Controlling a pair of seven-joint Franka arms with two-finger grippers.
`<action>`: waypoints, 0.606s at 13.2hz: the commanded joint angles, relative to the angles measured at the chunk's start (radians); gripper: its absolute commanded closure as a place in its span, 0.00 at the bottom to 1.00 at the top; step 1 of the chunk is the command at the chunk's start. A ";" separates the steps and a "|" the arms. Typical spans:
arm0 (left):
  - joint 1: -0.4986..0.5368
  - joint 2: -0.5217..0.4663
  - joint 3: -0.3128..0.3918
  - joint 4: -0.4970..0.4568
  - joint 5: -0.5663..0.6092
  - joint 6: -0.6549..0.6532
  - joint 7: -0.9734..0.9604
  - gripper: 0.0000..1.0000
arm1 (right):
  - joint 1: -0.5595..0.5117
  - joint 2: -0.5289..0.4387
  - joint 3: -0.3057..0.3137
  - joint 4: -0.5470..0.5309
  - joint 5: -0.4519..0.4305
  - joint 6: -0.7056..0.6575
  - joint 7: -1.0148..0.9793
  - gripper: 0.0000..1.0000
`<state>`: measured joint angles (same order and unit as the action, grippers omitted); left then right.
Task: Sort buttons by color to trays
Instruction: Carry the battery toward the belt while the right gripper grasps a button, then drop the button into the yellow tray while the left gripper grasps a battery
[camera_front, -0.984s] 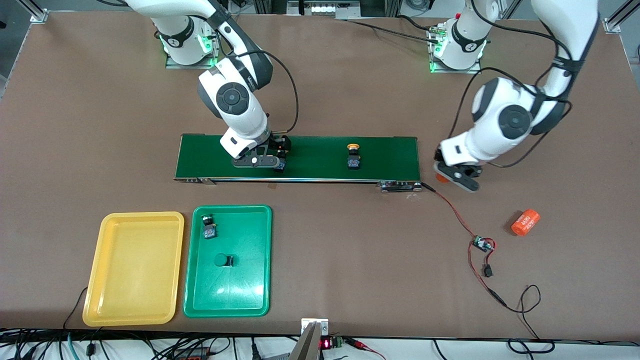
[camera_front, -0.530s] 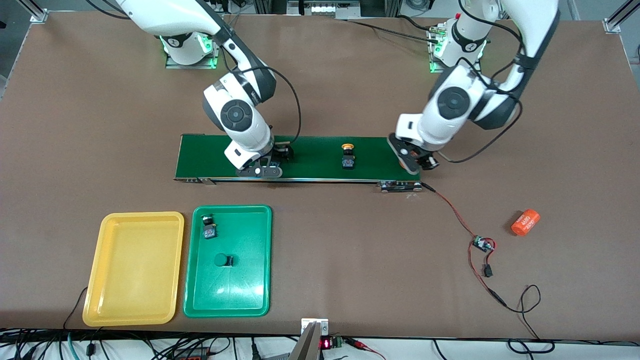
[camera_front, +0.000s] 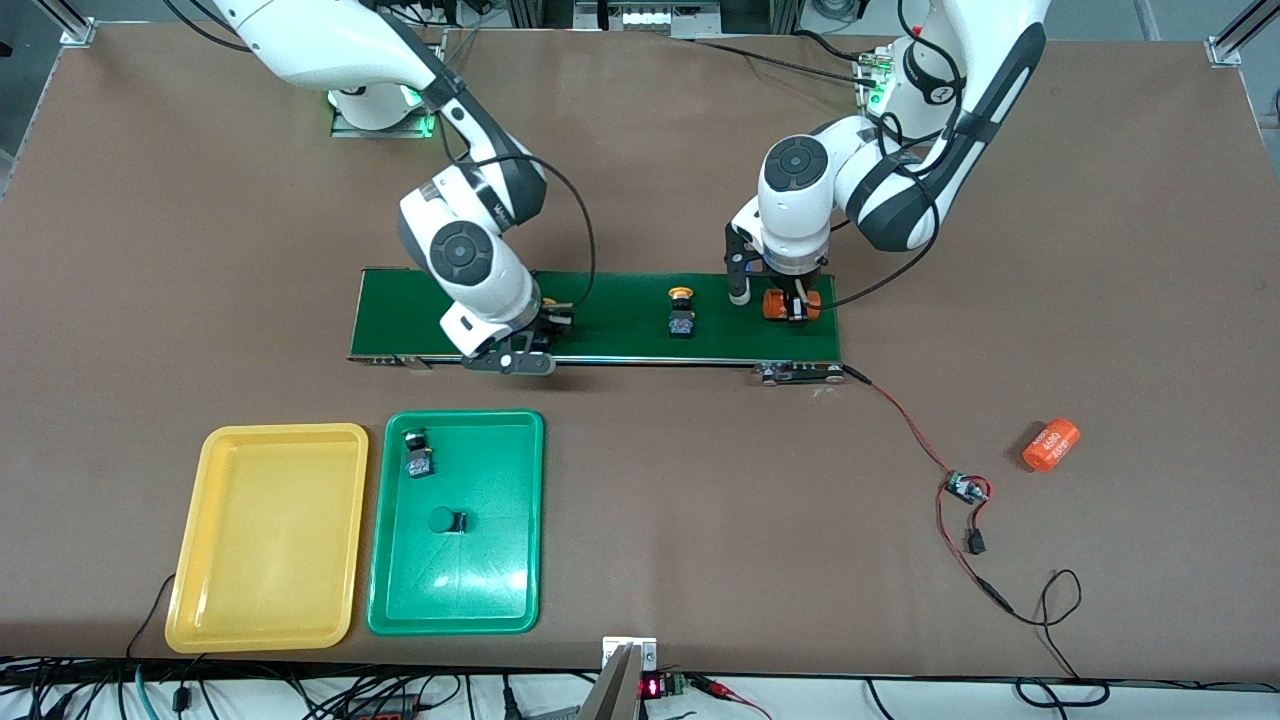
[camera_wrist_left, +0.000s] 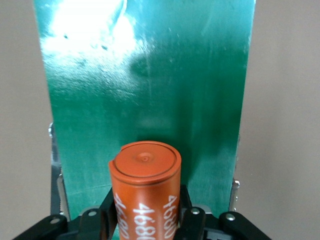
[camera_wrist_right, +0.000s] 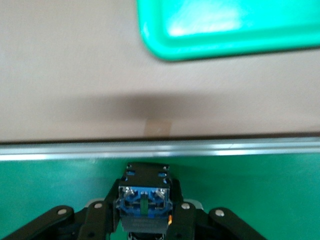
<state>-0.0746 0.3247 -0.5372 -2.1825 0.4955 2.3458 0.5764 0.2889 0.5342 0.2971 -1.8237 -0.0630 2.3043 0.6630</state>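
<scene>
Right hand (camera_wrist_right: 143, 220): low over the conveyor belt (camera_front: 620, 300) toward the right arm's end, its fingers pinching a button (camera_wrist_right: 143, 202) between them; the blue base faces the wrist camera, and the cap colour cannot be told.
Left hand (camera_front: 793, 305): over the belt's end nearest the left arm, fingers pressed onto an orange cylinder (camera_wrist_left: 145, 192) printed "4680"; the cylinder is held between them, its round end pointing along the belt.
Belt: a long dark-green strip running across the middle of the surface (camera_front: 680, 130), parallel to its long edges.
Yellow-capped button (camera_front: 681, 309): on the belt, between the two hands, apart from both.
Green tray (camera_front: 520, 520): near the surface's edge closest to the front camera, toward the right arm's end, nearer to that camera than the belt.
Buttons in green tray: two, one (camera_front: 417, 453) near the tray's corner closest to the belt and the yellow tray, the other (camera_front: 446, 520) near the tray's middle, green cap showing; they are apart.
Yellow tray (camera_front: 270, 535): just beside the green tray, closer to the right arm's end of the surface.
Second orange cylinder (camera_front: 1050, 445): lying on the surface toward the left arm's end, well apart from the belt.
Small circuit board (camera_front: 965, 489): on red wires leading from the belt's end, near that cylinder.
</scene>
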 joint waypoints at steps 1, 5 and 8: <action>-0.011 0.014 0.006 0.015 0.020 -0.016 0.014 0.00 | -0.072 -0.025 0.007 0.099 -0.009 -0.132 -0.084 1.00; 0.010 -0.041 0.014 0.023 0.017 -0.016 0.017 0.00 | -0.308 -0.013 0.007 0.289 0.005 -0.321 -0.449 1.00; 0.180 -0.085 0.014 0.029 0.000 -0.019 0.022 0.00 | -0.456 0.073 0.005 0.354 -0.003 -0.321 -0.678 1.00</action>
<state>-0.0115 0.2828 -0.5188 -2.1482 0.4956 2.3356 0.5743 -0.1036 0.5216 0.2833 -1.5368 -0.0619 1.9986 0.0921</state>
